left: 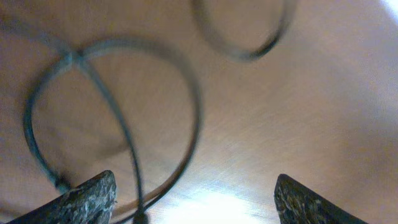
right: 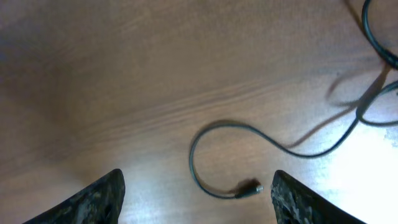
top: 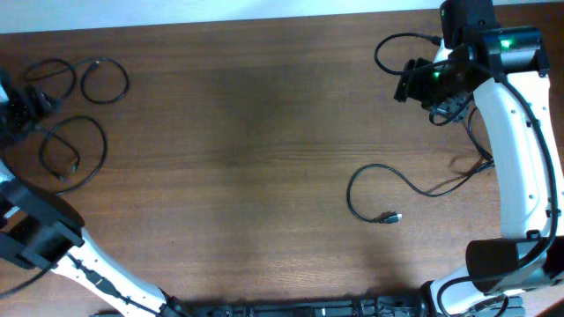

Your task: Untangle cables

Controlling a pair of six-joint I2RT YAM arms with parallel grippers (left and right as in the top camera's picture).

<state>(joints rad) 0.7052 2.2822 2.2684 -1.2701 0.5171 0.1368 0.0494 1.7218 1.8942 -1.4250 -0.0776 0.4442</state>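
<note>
The cables are thin, black and smooth-skinned, and they lie in two places on the counter [top: 264,132], a brown wood-grain top with a soft sheen.

One single cable [right: 249,127] lies just ahead of the right fingers [right: 99,199], inside the gap they frame. It bends into an open hook, and the end nearest the fingers carries a small plug [right: 250,186] with a pale metal tip. The plug sits closer to the right-hand finger than to the left-hand one. Its other end snakes away beyond that finger toward the edge of the wrist view, throwing a faint shadow on the wood.

The remaining loops [top: 128,81] lie flat close around the left fingers [left: 93,199]. The overhead view shows three rounds. Two are small and ring-like and sit side by side. The third is larger and lies apart from them. I cannot tell where one cord ends and the next begins. In the blurred left wrist view, a big round loop lies just ahead of the fingers, nearer the left-hand one. A straight strand cuts across this loop and meets it at a pinched crossing. A second curve lies farther ahead.

Both pairs of fingers are dark, rough and mottled. Both are spread wide, hold nothing and touch no cord.
</note>
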